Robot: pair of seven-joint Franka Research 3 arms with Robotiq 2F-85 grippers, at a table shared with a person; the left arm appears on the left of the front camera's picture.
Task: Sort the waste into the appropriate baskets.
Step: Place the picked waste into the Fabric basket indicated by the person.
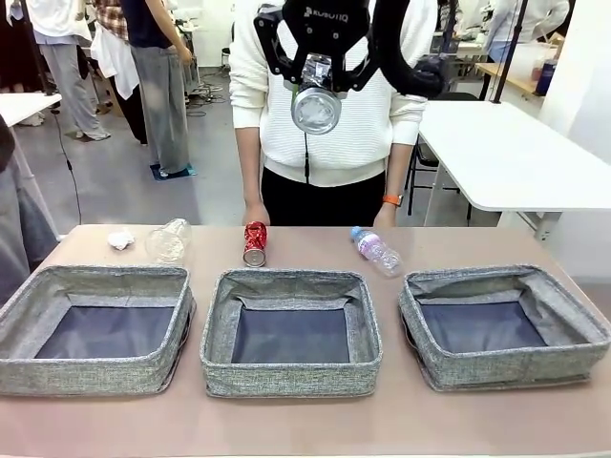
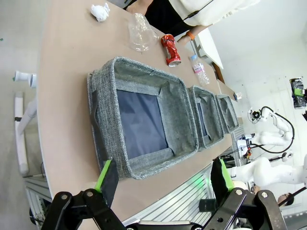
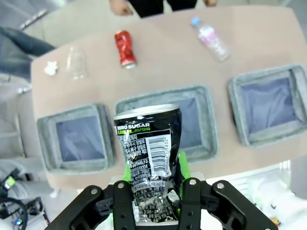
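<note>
My right gripper (image 1: 316,72) hangs high over the table's middle, shut on a crushed black-and-silver can (image 3: 148,153) held upright; the can's round top (image 1: 316,108) faces the front camera. Below lie three grey baskets: left (image 1: 91,374), middle (image 1: 291,379), right (image 1: 506,367). Behind them on the table rest a white paper ball (image 1: 120,239), a clear plastic container (image 1: 169,240), a red can (image 1: 255,243) and a blue-capped bottle (image 1: 375,250). My left gripper (image 2: 164,177) is open, holds nothing, and hovers off the table's edge beside the nearest basket (image 2: 103,124).
A person in a white sweater (image 1: 329,134) stands at the far edge, both hands resting on the table near the red can and the bottle. A strip of bare tabletop (image 1: 305,425) runs in front of the baskets. A white table (image 1: 506,157) stands behind right.
</note>
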